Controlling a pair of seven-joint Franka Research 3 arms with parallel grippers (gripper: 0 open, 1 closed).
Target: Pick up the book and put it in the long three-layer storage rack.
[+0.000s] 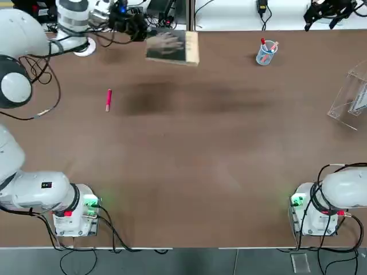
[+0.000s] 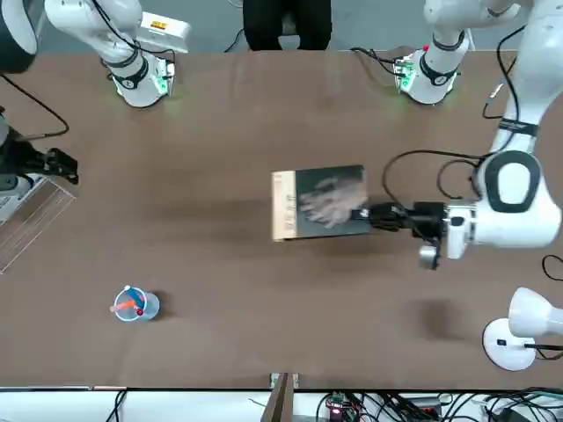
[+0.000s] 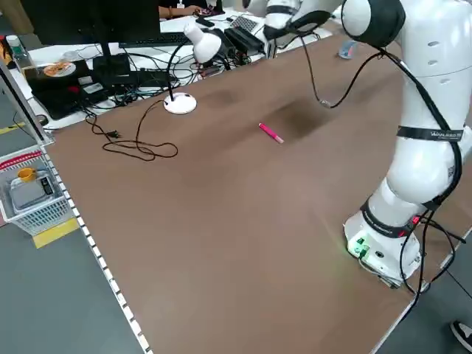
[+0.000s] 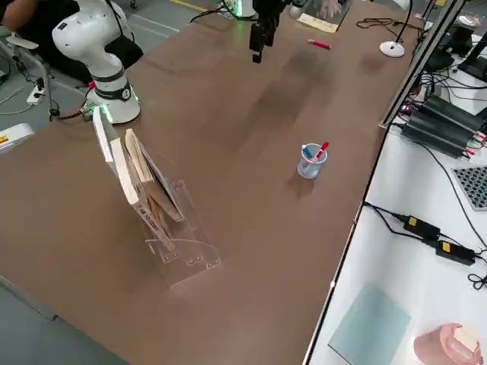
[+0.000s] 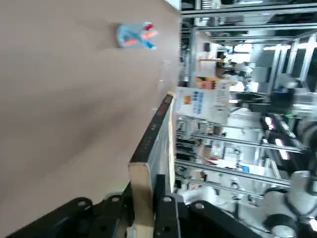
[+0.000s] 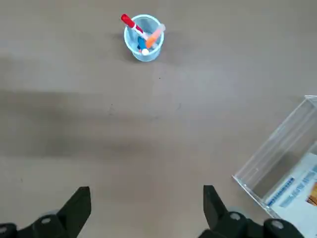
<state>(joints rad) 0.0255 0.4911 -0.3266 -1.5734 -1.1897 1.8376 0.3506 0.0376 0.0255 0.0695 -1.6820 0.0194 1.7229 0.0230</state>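
Clearly, the left gripper is clamped on the book, holding it lifted above the brown table, cover up, its tan strip facing the clear rack. Its long axis runs across that direction. The cup of pens stands between book and rack. The right gripper hangs spread wide above the table near the rack.

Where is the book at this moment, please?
The book is held in the left gripper, lifted above the table's far left part. In the top view it is near the far edge, between the desk lamp and the pen cup.
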